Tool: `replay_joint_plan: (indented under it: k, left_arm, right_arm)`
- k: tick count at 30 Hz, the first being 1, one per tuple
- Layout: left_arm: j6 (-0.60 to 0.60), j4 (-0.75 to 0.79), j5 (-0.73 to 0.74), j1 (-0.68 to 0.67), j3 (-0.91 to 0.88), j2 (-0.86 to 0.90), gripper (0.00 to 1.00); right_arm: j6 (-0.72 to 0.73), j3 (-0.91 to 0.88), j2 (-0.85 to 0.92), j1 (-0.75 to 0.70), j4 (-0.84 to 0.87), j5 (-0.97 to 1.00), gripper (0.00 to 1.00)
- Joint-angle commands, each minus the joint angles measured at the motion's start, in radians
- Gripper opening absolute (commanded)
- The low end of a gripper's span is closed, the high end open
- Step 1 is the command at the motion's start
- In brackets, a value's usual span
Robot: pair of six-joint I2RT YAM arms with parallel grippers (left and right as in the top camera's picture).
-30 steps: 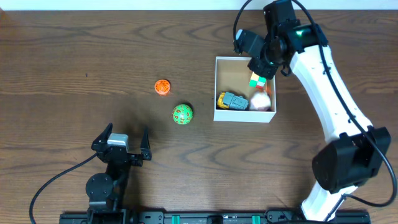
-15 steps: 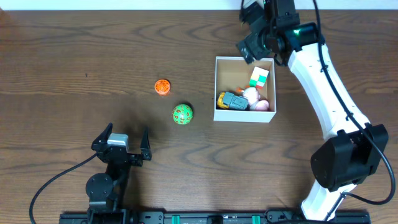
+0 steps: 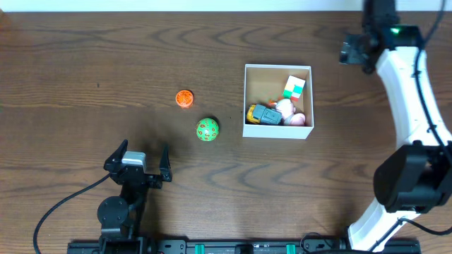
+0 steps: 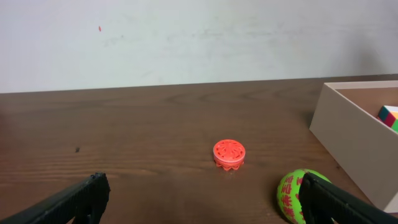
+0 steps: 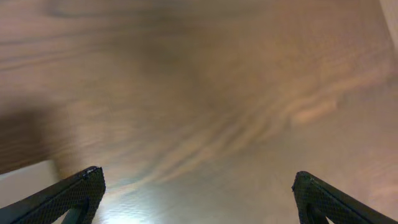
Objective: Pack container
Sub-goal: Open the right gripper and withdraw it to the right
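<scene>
The container, a white-walled square box, stands right of the table's middle. A colour cube, a grey and yellow toy car and pink and white toys lie in it. An orange round toy and a green ball rest on the wood to its left. My right gripper hangs open and empty to the right of the box's far corner; its wrist view shows only blurred wood between the fingers. My left gripper rests open near the front left. In its wrist view it faces the orange toy, the ball and the container's wall.
The dark wooden table runs to a pale wall at the back. The right arm's white links stretch along the right side. A black cable loops at the front left by the left arm's base.
My right gripper opened, left the colour cube in the container, and pulled back up and to the right of the box. The left arm has not moved.
</scene>
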Motion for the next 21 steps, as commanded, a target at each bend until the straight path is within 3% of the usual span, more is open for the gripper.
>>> replay_joint_plan:
  k: [1,9,21]
  left_arm:
    - [0.013,-0.034,0.011,0.003,-0.018,-0.006,0.98]
    - [0.013,-0.034,0.011,0.003,-0.018,-0.006,0.98]
    - [0.013,-0.034,0.011,0.003,-0.018,-0.006,0.98]
  right_arm:
    - [0.053,-0.047,-0.026,-0.058,0.001,-0.011,0.99]
    - [0.053,-0.150,-0.026,-0.183,0.035,-0.154,0.99]
    - [0.094,-0.361,-0.026,-0.188,0.191,-0.206,0.99]
